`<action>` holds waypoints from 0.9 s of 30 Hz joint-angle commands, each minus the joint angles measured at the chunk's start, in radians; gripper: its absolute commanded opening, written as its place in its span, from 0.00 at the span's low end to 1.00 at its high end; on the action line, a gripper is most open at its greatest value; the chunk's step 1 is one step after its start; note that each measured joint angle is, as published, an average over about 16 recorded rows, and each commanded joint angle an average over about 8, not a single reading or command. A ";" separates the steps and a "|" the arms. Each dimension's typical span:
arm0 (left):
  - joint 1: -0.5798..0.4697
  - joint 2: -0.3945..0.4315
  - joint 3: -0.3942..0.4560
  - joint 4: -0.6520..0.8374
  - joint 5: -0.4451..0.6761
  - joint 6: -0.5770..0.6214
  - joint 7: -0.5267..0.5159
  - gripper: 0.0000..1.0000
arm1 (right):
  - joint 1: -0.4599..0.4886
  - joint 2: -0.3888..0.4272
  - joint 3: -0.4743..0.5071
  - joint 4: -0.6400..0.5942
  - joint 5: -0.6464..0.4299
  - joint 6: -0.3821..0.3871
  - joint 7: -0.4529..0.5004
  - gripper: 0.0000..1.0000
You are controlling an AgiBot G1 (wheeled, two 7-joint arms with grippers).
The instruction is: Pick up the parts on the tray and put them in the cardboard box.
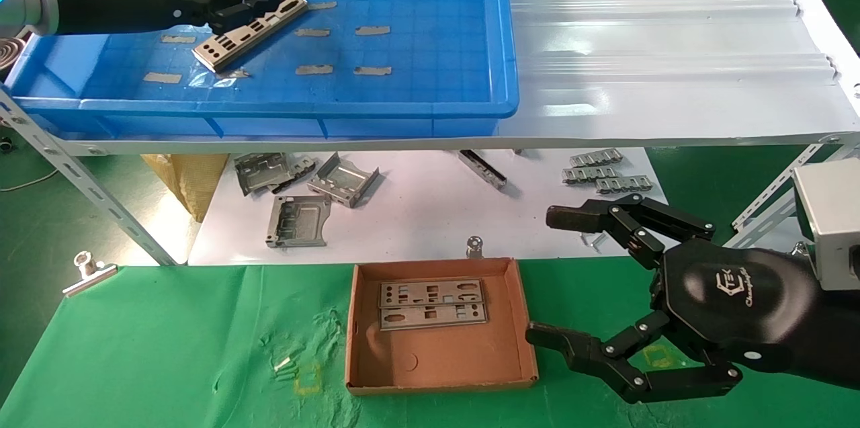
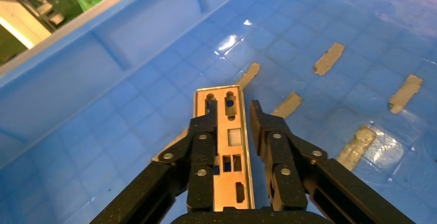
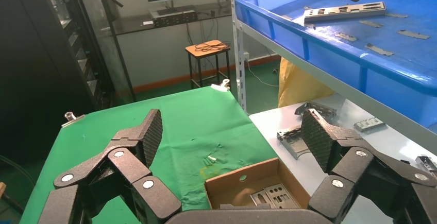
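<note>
Two plates (image 1: 432, 304) lie flat side by side in the cardboard box (image 1: 440, 367) on the green surface (image 1: 168, 347), while a third plate (image 1: 252, 30) is in the blue tray (image 1: 403, 99) up on the shelf, lying flat at a slant. The left pincer (image 1: 252, 6) reaches into the tray and has its fingers (image 2: 203, 147) just above that plate. The right pincer (image 1: 561, 277) hovers just beside the box with its fingers spread wide and nothing between them.
</note>
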 commanded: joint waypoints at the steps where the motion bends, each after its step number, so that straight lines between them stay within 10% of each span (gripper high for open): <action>1: -0.004 0.002 0.002 0.008 0.002 -0.001 -0.008 1.00 | 0.000 0.000 0.000 0.000 0.000 0.000 0.000 1.00; 16: 0.014 0.009 -0.006 0.050 -0.009 -0.040 -0.097 0.97 | 0.000 0.000 0.000 0.000 0.000 0.000 0.000 1.00; 24: 0.026 0.013 -0.002 0.038 -0.004 -0.061 -0.116 0.00 | 0.000 0.000 0.000 0.000 0.000 0.000 0.000 1.00; 27: 0.031 0.013 -0.004 0.034 -0.007 -0.067 -0.120 0.00 | 0.000 0.000 0.000 0.000 0.000 0.000 0.000 1.00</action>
